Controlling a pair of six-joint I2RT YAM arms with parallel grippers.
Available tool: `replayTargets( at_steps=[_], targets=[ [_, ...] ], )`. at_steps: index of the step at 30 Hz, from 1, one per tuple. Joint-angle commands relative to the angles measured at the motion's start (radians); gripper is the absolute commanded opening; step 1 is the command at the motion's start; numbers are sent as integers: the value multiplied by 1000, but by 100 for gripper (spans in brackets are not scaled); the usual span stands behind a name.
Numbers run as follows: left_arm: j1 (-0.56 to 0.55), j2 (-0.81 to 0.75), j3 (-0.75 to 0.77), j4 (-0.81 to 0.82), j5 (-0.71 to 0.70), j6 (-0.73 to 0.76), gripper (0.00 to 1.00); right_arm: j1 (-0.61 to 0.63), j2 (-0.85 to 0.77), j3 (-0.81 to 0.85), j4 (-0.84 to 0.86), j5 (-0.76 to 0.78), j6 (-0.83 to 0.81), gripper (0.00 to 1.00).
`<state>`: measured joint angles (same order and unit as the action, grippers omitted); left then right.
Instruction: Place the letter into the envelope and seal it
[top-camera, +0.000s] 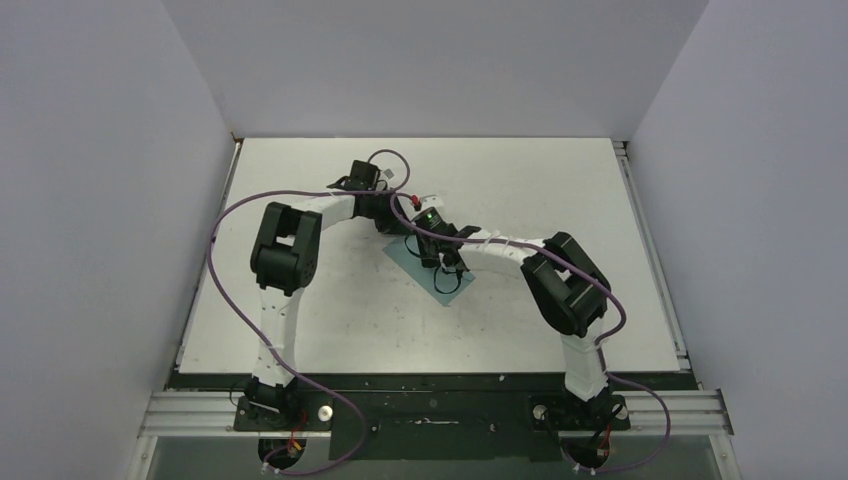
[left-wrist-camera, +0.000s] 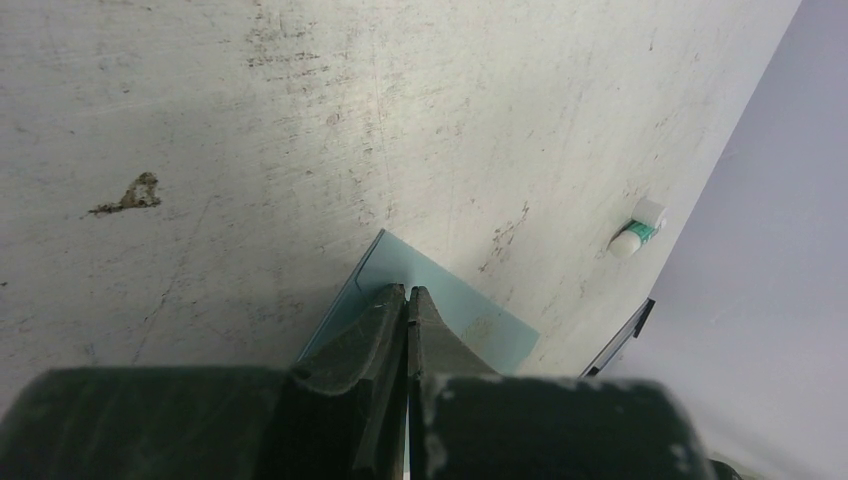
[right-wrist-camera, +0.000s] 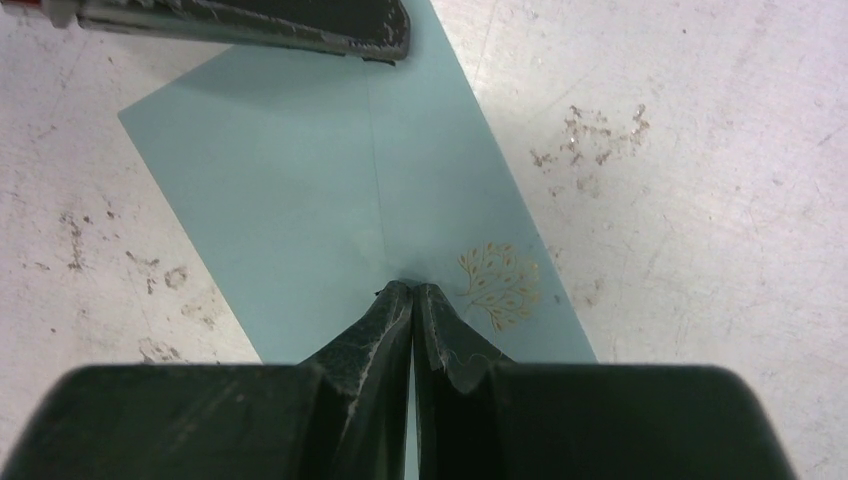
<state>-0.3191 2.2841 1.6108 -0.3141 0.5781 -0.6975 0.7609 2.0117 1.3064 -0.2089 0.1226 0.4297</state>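
The teal envelope (top-camera: 457, 291) lies flat on the table's middle, its fold lines meeting near a gold tree print (right-wrist-camera: 499, 285). My right gripper (right-wrist-camera: 412, 288) is shut, and its tips rest on the envelope (right-wrist-camera: 300, 200) next to that print. My left gripper (left-wrist-camera: 407, 291) is also shut, its tips down on the envelope (left-wrist-camera: 480, 310) near one corner. The left gripper's fingers (right-wrist-camera: 300, 25) also show at the envelope's far edge in the right wrist view. In the top view the left gripper (top-camera: 398, 228) and the right gripper (top-camera: 443, 262) meet over the envelope. The tan letter is hidden.
A small white-and-green stick (left-wrist-camera: 636, 234) lies on the table past the envelope, near the table's edge. The white tabletop (top-camera: 330, 320) is scuffed and stained. Grey walls close in the left, back and right sides.
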Motion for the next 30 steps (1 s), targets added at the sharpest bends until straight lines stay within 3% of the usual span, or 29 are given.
replayTargets(
  at_steps=[1, 15, 25, 30],
  targets=[
    [25, 46, -28, -88, -103, 54, 0, 9, -24, -86, -194, -15, -4, 5],
    [25, 52, -1, -114, -110, 84, 0, -80, -132, -184, -193, 43, 109, 5],
    [25, 5, 55, -135, -92, 100, 0, -123, -373, -246, -220, 58, 150, 8],
    [20, -122, 99, -211, -69, 133, 28, -196, -502, -267, -234, 23, 128, 19]
  ],
)
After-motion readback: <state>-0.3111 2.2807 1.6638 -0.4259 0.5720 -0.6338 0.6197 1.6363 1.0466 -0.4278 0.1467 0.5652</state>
